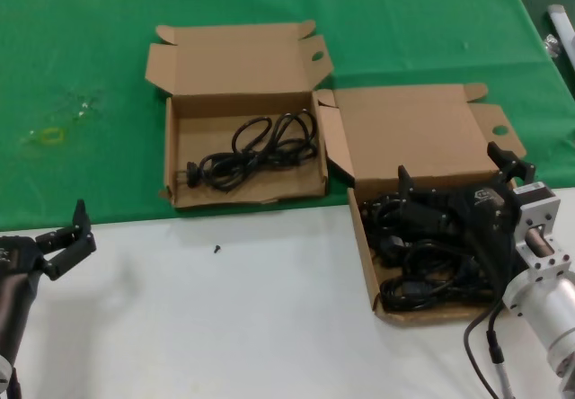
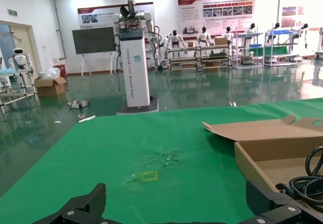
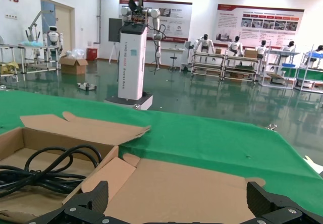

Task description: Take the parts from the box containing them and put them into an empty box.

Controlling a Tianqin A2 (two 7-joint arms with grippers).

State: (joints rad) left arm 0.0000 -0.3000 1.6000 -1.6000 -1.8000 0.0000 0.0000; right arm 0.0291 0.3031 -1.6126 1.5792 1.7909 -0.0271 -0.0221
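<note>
Several cords (image 1: 422, 269) beneath right claw (image 1: 458, 179)

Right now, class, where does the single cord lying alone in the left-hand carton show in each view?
Head view: the lone cord lies in the left carton, above centre.
Left wrist view: the cord is inside that carton, at the picture's edge.
Right wrist view: the cord is inside the carton, left of the neighbouring box's flap.
Shared landmark: the carton's raised lid.
</note>
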